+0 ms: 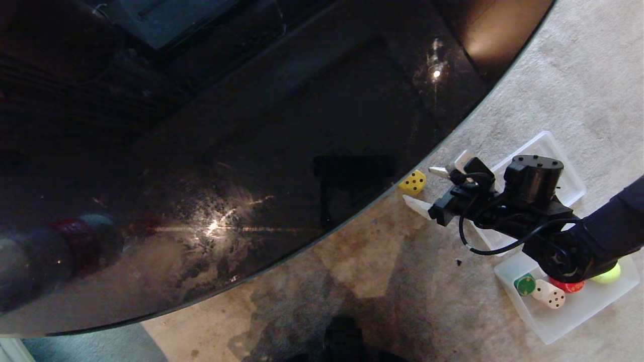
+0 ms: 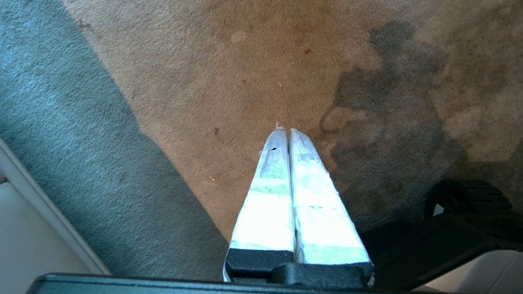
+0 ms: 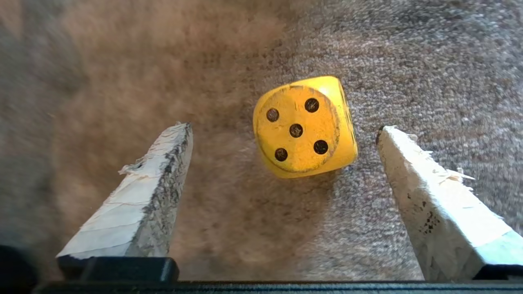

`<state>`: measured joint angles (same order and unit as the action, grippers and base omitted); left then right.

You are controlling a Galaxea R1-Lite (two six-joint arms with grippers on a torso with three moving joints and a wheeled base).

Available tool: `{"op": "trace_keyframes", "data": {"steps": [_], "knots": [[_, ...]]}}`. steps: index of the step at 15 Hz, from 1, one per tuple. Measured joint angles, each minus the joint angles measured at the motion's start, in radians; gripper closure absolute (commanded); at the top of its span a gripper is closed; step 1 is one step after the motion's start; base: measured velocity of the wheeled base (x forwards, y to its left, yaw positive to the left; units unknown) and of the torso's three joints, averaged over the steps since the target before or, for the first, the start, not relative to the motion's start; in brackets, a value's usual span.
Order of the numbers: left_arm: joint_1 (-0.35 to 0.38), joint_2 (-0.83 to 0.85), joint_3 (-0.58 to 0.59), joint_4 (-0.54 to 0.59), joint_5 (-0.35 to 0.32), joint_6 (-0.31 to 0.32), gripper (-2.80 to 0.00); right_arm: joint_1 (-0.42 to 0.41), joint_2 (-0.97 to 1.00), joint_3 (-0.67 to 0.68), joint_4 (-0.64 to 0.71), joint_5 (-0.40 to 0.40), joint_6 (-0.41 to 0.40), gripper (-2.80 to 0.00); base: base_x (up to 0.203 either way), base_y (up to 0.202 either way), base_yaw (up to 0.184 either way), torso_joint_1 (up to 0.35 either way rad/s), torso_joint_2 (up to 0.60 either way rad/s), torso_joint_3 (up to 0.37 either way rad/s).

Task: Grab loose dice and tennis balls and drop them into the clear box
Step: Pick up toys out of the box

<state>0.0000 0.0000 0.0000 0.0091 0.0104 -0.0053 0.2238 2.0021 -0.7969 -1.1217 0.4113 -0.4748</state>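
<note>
Pips, 5, on yellow die (image 3: 304,127) show in R wrist only.

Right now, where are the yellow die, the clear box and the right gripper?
yellow die (image 3: 302,128), right wrist view, five-pip face.
clear box (image 1: 568,322), head view, bare near wall.
right gripper (image 1: 431,188), head view, midway between its open fingers.

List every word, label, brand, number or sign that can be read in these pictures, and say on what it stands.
No words, labels or brands can be read in any view.
Five black pips: on the face of the yellow die that shows to the right wrist view.
Pips on the beige die in the clear box: too small to count.
</note>
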Motion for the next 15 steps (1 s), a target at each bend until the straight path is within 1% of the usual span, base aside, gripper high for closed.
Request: {"op": "trace_keyframes", "data": {"steps": [3, 6, 10, 12, 15], "knots": [[0.0, 0.0, 0.0, 0.0, 0.0, 0.0, 0.0, -0.001, 0.044, -0.037, -0.007, 0.004, -0.013, -2.8, 0.0, 0.0, 0.0, 0.0, 0.0, 0.0], [0.0, 0.0, 0.0, 0.0, 0.0, 0.0, 0.0, -0.001, 0.086, -0.072, -0.04, 0.04, -0.031, -2.8, 0.0, 0.0, 0.0, 0.0, 0.0, 0.0], [0.0, 0.0, 0.0, 0.0, 0.0, 0.0, 0.0, 0.0, 0.149, -0.11, -0.132, 0.043, -0.036, -2.8, 0.0, 0.0, 0.0, 0.0, 0.0, 0.0], [0.0, 0.0, 0.0, 0.0, 0.0, 0.0, 0.0, 0.0, 0.172, -0.124, -0.139, 0.042, -0.041, -2.8, 0.0, 0.0, 0.0, 0.0, 0.0, 0.0], [0.0, 0.0, 0.0, 0.0, 0.0, 0.0, 0.0, 0.0, 0.2, -0.142, -0.14, 0.04, -0.072, -2.8, 0.0, 0.0, 0.0, 0.0, 0.0, 0.0]]}}
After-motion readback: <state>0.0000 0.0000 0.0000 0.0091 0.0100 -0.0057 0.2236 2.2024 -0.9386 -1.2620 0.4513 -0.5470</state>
